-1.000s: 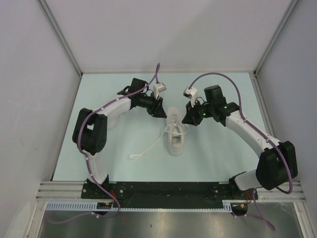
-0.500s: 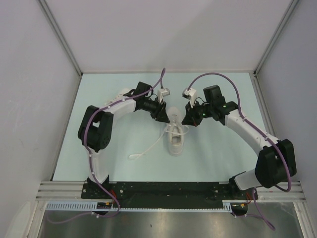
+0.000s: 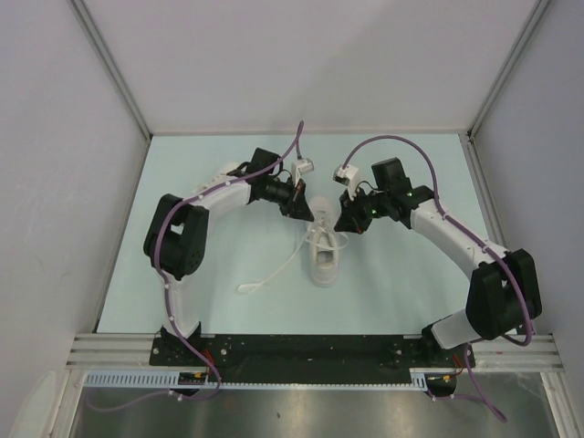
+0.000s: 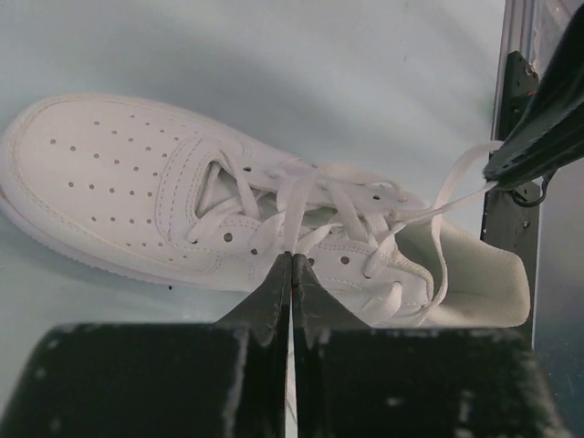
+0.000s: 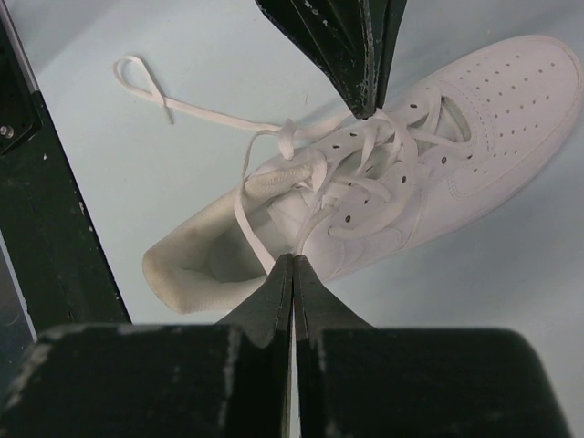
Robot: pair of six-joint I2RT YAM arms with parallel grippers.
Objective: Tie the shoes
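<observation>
One shoe (image 3: 324, 255), all white, low-top w/ a perforated toe cap, sits on its sole between the two sets of fingertips, its laced midsection right in front of both. The toe points away from the arm bases and the heel opening toward them. In the left wrist view the toe lies off to the left of the fingers; in the right wrist view it lies to the upper right.

The laces (image 4: 301, 196) are threaded through the eyelets but untied, w/ slack crossings over the tongue. One long loose tail (image 3: 269, 276) trails off the shoe across the table (image 3: 201, 182) on the left gripper's side, back toward the bases, and ends in a small loop.

Left gripper (image 4: 290, 269): jaws pressed together, w/ a strand running from the eyelets straight into the tips, so it pinches the laces just above the shoe's flank. Right gripper (image 5: 292, 272): jaws likewise closed, w/ a strand from the collar area drawn into the tips.

The two grippers face each other across the shoe, near but apart. The left arm (image 3: 214, 193) rises from its base, folds at the elbow and reaches inward, wrist angled down at the shoe. The right arm (image 3: 452, 239) approx. mirrors it from the other side.
</observation>
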